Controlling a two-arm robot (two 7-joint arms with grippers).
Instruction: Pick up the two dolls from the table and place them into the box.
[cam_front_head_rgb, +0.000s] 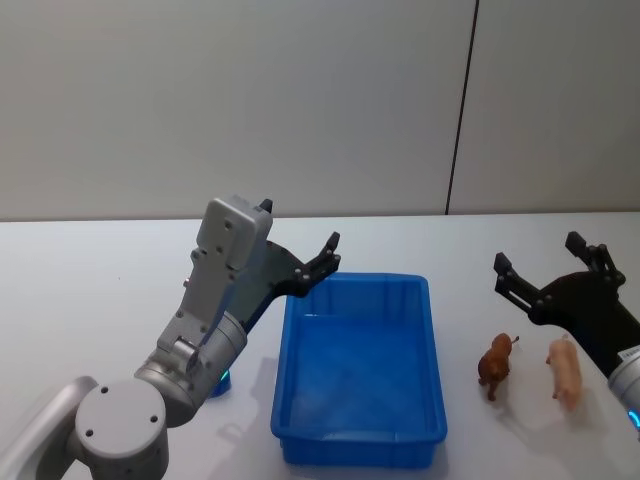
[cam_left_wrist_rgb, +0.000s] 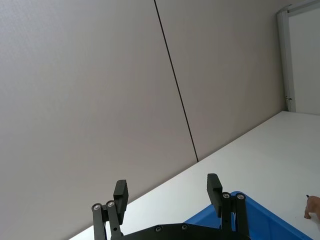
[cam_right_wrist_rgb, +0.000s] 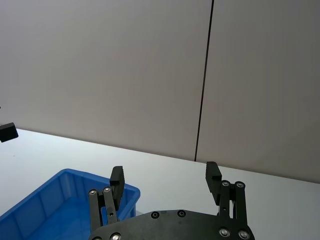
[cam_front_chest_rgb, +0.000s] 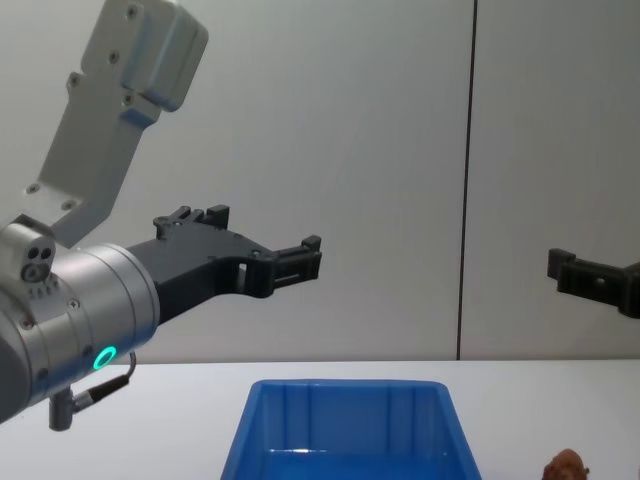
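The blue box (cam_front_head_rgb: 436, 360) stands empty on the white table (cam_front_head_rgb: 90, 300) in front of me. The two dolls stand to its right: the reddish-brown figure (cam_front_head_rgb: 494, 364) closer to the box, the pale pink pig (cam_front_head_rgb: 566, 370) beyond it. My right gripper (cam_front_head_rgb: 538, 252) hangs open in the air just behind the dolls, holding nothing. My left gripper (cam_front_head_rgb: 300, 222) is open and empty, raised above the box's far left corner. The left wrist view shows that gripper (cam_left_wrist_rgb: 167, 182), a corner of the box (cam_left_wrist_rgb: 250, 212) and the brown figure (cam_left_wrist_rgb: 312, 206). The right wrist view shows the right gripper (cam_right_wrist_rgb: 165, 171) with the box (cam_right_wrist_rgb: 60, 200) beyond it.
A grey wall (cam_front_head_rgb: 300, 100) with a dark vertical seam rises behind the table. From the chest, the left gripper (cam_front_chest_rgb: 265, 232) is high over the box (cam_front_chest_rgb: 340, 420), and the right gripper's fingertip (cam_front_chest_rgb: 560, 265) enters from the right edge above the brown figure (cam_front_chest_rgb: 567, 465).
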